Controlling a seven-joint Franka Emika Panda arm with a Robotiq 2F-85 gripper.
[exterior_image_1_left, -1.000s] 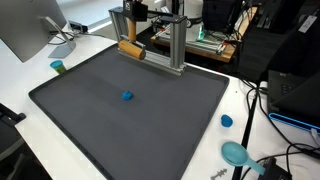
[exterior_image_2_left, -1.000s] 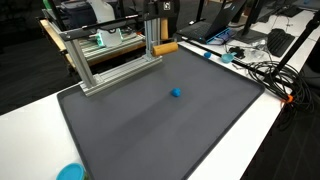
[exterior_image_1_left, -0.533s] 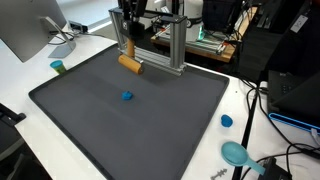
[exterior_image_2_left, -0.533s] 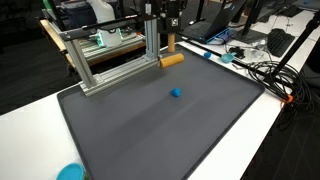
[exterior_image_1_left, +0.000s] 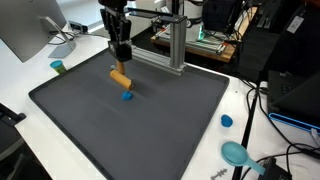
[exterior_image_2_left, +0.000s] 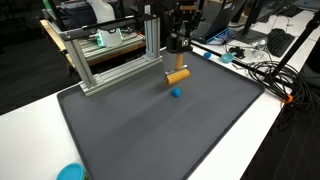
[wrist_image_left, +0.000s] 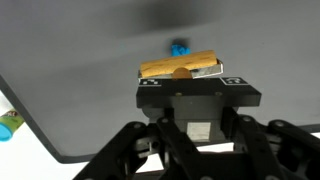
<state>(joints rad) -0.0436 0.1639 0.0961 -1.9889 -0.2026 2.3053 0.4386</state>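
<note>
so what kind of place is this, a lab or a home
Probably a lab or workshop: a computer monitor on the white bench, an aluminium frame at the far edge of the dark mat, and tangled cables alongside.

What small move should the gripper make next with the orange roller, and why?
Probably lower it slowly: the gripper is shut on the orange roller, which seems to hang above the dark mat, close to the small blue piece.
</note>
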